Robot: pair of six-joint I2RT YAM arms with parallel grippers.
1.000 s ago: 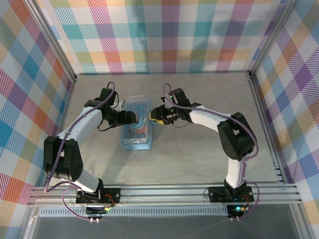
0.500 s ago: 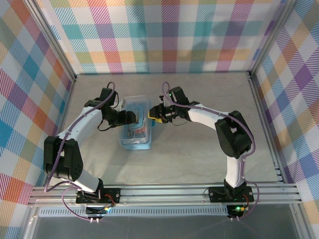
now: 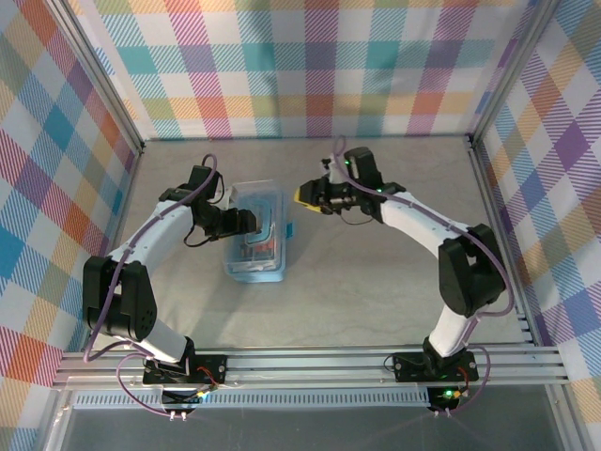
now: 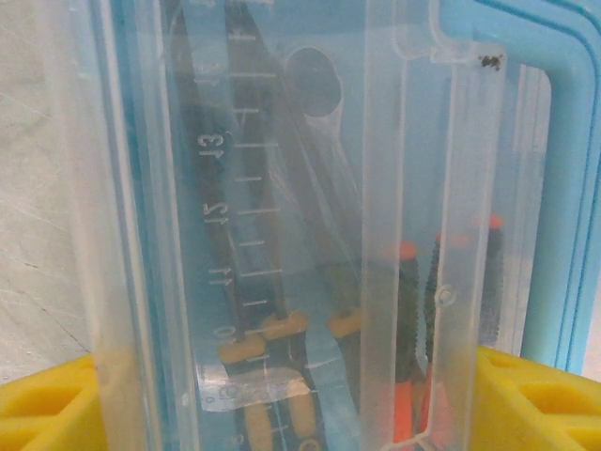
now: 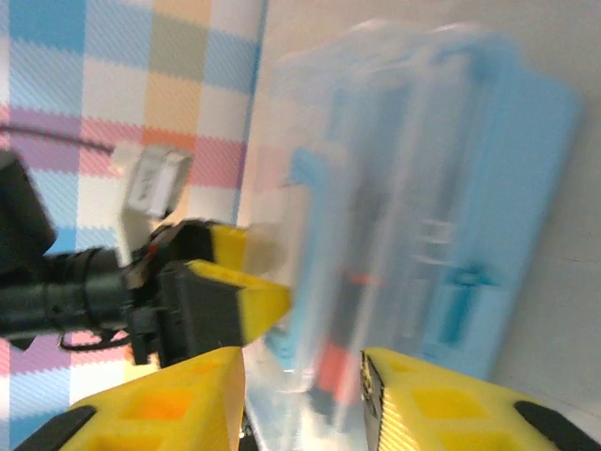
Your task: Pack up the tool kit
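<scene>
tool case (image 3: pixel 252 272): light-blue translucent, lying on the surface (image 3: pixel 376 282) just ahead of the left arm; screwdrivers (image 4: pixel 406 366) with black-orange handles lie inside, seen through the clear lid (image 4: pixel 413 188).
left end effector (image 3: pixel 246 223): at the case's left edge, yellow fingers (image 4: pixel 47 409) set wide on either side of the lid; whether they actually pinch it, i cannot tell.
right end effector (image 3: pixel 310 195): near the case's right side but apart from it, jaws partly open, holding nothing.
step in hand: probably shutting and latching the lid.
how to do it well: steady the case from the left, bring the right side in square by the blue tab (image 3: pixel 288 230), and press evenly so no handle gets trapped under the rim.
risk: the light case could skid on the surface.
</scene>
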